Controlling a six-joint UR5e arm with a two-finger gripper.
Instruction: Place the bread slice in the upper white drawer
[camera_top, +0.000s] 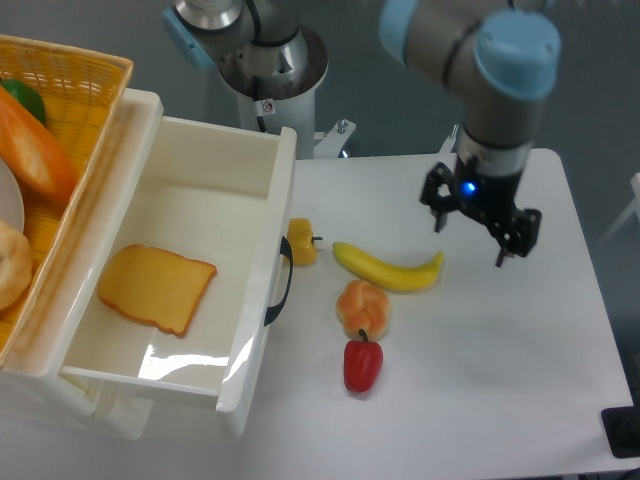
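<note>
The bread slice (157, 287) lies flat on the floor of the upper white drawer (262, 175), toward its left side. The drawer stands pulled open, with its dark curved handle (281, 280) facing the table. My gripper (474, 238) hangs over the table to the right, far from the drawer, just right of the banana. Its fingers are spread apart and nothing is between them.
A yellow wicker basket (70, 75) sits at the upper left on the cabinet, holding a long orange loaf (35, 150) and a bun (12, 262). On the table lie a banana (388, 268), a small yellow pepper (301, 241), an orange twisted bun (362, 305) and a red pepper (362, 364).
</note>
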